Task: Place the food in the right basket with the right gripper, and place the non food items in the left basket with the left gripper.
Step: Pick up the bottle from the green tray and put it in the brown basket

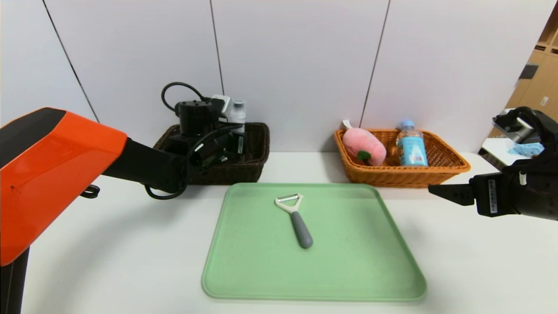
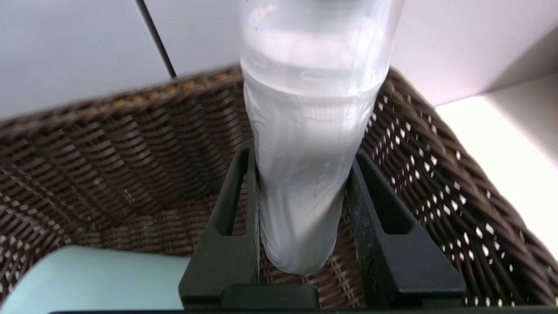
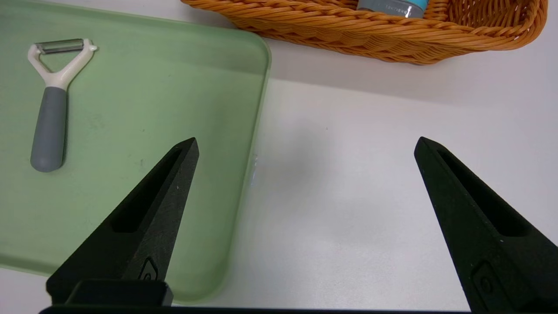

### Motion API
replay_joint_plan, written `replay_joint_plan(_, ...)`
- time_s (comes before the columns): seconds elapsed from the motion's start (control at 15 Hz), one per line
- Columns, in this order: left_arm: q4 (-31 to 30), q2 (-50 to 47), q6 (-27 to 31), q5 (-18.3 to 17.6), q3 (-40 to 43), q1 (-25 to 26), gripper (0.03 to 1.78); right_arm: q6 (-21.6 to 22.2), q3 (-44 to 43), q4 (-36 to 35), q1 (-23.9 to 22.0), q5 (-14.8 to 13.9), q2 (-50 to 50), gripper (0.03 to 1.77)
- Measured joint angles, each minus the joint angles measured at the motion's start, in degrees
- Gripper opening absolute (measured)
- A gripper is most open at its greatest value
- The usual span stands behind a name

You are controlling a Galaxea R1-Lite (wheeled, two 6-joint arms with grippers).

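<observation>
- Left gripper (image 2: 301, 226), frame centre, clamps the slim clear bottle (image 2: 305, 165) upright between its 2 jaws, inside the dark basket (image 2: 130, 148); the base seems just above the weave.
- Right gripper (image 3: 305, 148) hangs wide open at lower frame, peeler (image 3: 52, 109) upper left.

Nothing between the right gripper (image 3: 305, 146) jaws, just bare table (image 3: 348, 183). Left gripper (image 2: 301, 152) jaws are full of slim clear bottle (image 2: 305, 144), dark basket (image 2: 436, 174) walls around them, blue-grey cup (image 2: 87, 279) beside.

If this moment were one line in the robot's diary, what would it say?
left end effector: holds clear bottle over dark basket | right end effector: open, idle | peeler: on tray
</observation>
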Motion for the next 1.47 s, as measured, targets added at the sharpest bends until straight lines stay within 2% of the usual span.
replay_joint_plan(0.33,-1.3,-0.2,0.1,0.5,0.2,0.0,0.61,0.1,0.1,0.0,0.0,0.0,0.0,1.71)
replay_joint_plan(0.53,-1.1,-0.2,0.9,2.7,0.3,-0.2,0.61,0.1,0.3,0.0,-0.1,-0.1,-0.2,1.71)
replay_joint_plan(0.73,-1.5,-0.2,1.1,3.7,0.4,-0.2,0.96,0.0,0.4,0.0,0.0,-0.1,-0.5,1.71)
replay_joint_plan(1.0,-4.1,-0.3,1.3,3.7,0.4,-0.3,1.27,0.1,0.6,0.0,0.0,-0.1,-0.9,1.71)
replay_joint_plan(1.2,-3.1,-3.3,1.2,3.5,0.0,-0.3,1.41,0.1,1.3,0.0,0.0,-0.1,-1.2,1.71)
replay_joint_plan(1.47,-1.4,-12.1,-0.9,3.5,0.9,-0.3,1.52,0.2,2.4,-0.1,0.0,0.0,-1.7,1.71)
